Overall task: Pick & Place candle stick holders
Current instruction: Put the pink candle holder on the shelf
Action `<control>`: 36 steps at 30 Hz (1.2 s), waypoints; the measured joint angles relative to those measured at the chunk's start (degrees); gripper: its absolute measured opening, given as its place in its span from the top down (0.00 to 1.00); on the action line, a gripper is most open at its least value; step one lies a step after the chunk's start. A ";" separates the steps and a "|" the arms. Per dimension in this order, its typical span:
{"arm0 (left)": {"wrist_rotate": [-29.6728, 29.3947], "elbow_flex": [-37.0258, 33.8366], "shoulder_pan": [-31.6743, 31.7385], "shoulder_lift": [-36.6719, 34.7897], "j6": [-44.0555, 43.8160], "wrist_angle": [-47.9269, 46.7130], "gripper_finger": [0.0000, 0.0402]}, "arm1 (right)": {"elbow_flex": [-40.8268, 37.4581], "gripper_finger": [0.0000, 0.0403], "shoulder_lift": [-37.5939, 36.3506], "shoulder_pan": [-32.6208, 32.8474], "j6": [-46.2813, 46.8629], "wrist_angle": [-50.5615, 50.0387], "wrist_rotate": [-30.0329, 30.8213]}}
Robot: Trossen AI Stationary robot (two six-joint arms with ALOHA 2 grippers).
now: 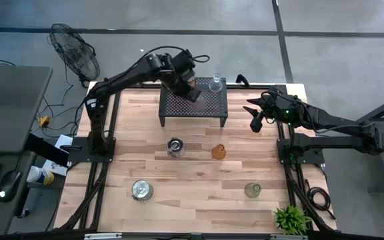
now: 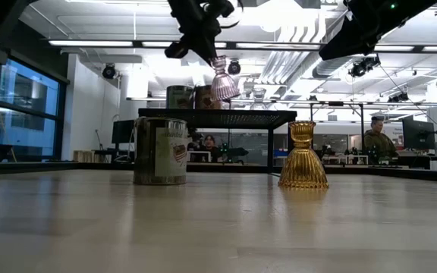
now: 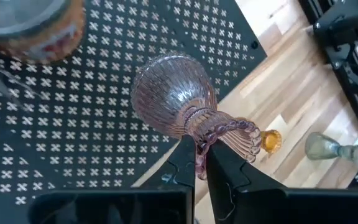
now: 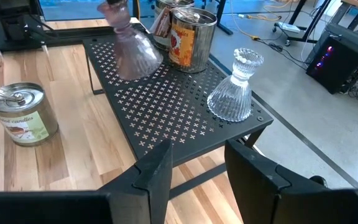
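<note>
Left gripper [image 3: 201, 163]: clamped on rim of pink glass holder [image 3: 178, 99], held above black stand [image 1: 209, 105], over about its middle.
Holder axis: tilted, wide base down toward the mesh, narrow end in the fingers; judged about to go straight down onto the stand.
Right gripper [image 4: 194, 165]: fingers apart, empty, waiting at 3 o'clock of the stand; left arm nearer.
Clear holder [image 4: 235, 87]: upright on stand, 1 o'clock corner.
Amber holder [image 2: 303, 156]: on table.
Low view: gap under the pink base; overhead view hides it.
Right wrist view: two tins [image 4: 188, 37] on the stand.
</note>
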 joint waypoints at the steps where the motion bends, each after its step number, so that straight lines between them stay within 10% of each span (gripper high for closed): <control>1: -0.04 0.04 0.31 -0.02 0.15 0.07 0.98 | 0.00 0.65 0.02 0.02 0.00 0.00 0.00; 36: 1.16 -0.12 4.56 0.51 5.28 -7.67 0.98 | 0.00 0.65 0.00 0.02 0.00 0.00 0.00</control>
